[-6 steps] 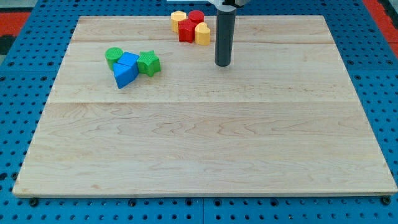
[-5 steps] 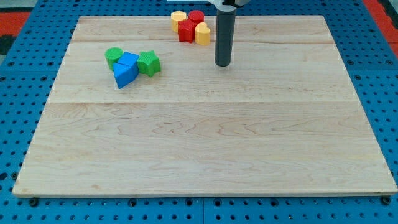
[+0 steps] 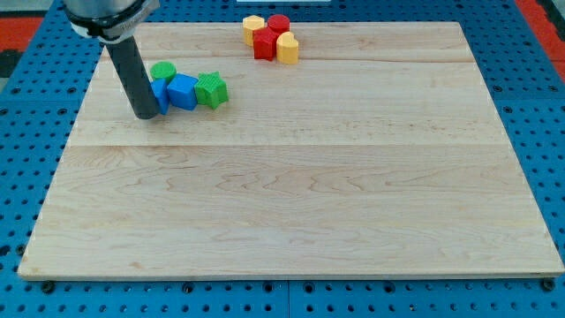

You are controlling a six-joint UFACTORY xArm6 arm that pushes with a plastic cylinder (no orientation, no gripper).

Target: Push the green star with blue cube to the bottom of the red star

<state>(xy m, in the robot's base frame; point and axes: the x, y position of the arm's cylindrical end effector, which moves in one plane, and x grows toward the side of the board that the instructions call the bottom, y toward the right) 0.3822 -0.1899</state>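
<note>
The green star lies at the upper left of the board, touching the right side of the blue cube. The red star sits near the view's top in a cluster of blocks. My tip is down on the board just left of the blue cube. The rod covers most of a second blue block wedged between it and the cube.
A green cylinder sits just above the blue cube. Around the red star are a red cylinder, a yellow block on its left and a yellow block on its right. The wooden board lies on a blue pegboard.
My tip has jumped from right of the red and yellow cluster across to the left side of the blue blocks. The blue blocks have shifted slightly; the green star holds its place.
</note>
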